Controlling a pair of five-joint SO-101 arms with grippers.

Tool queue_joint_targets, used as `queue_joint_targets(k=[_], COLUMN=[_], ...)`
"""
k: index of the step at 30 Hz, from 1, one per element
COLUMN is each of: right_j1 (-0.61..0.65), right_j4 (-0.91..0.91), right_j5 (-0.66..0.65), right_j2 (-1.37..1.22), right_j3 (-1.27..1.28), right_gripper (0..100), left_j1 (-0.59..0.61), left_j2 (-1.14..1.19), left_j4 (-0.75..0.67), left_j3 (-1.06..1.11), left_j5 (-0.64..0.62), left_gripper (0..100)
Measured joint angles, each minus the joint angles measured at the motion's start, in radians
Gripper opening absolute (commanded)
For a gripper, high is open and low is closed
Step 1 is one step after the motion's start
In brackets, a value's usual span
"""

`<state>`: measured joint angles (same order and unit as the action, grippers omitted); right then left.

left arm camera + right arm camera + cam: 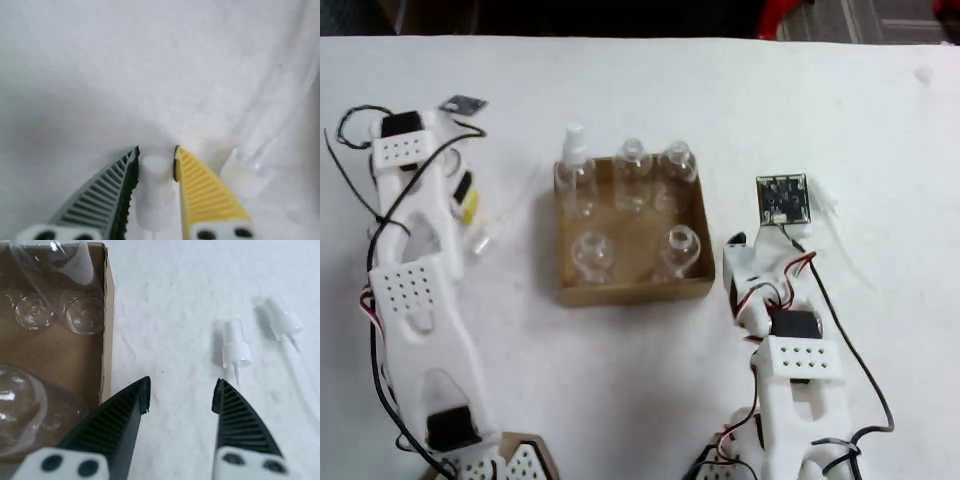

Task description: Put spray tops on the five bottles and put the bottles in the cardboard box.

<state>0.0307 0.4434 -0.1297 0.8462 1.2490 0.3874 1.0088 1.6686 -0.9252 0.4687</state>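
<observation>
Pinching a white spray top (155,192) in the left end effector (156,152), left of the cardboard box (632,292); lower end cut off. Holding the right end effector (181,390) spread near two loose spray tops (235,347) on the worktop (770,100). In the box, five clear bottles (633,170), outlines faint, one capped.

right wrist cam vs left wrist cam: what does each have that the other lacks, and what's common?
Right wrist, not left: the cardboard box with clear bottles in it, two loose spray tops lying on the table beside the box, and the right gripper open over bare table. Left wrist, not right: the left gripper, its grey and yellow fingers closed on a white spray top. Both: the white table surface and white spray tops.
</observation>
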Motion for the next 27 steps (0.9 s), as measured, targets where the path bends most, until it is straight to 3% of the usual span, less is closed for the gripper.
queue_joint_targets(k=[13,18,23,27], right_j1=[-0.002,0.000,-0.002,0.000], right_j4=[0.000,0.000,0.000,0.000], right_j5=[0.000,0.000,0.000,0.000], right_j2=[0.000,0.000,0.000,0.000], right_j3=[0.000,0.000,0.000,0.000], right_gripper=[18.3,18.3,18.3,18.3], left_j1=[-0.002,-0.002,-0.015,-0.087], left_j2=[-0.005,-0.172,-0.509,-0.819], left_j4=[0.107,0.110,0.110,0.110], left_j3=[-0.282,-0.279,-0.080,0.199], left_j5=[0.000,-0.018,-0.198,-0.245], left_gripper=[2,2,2,2])
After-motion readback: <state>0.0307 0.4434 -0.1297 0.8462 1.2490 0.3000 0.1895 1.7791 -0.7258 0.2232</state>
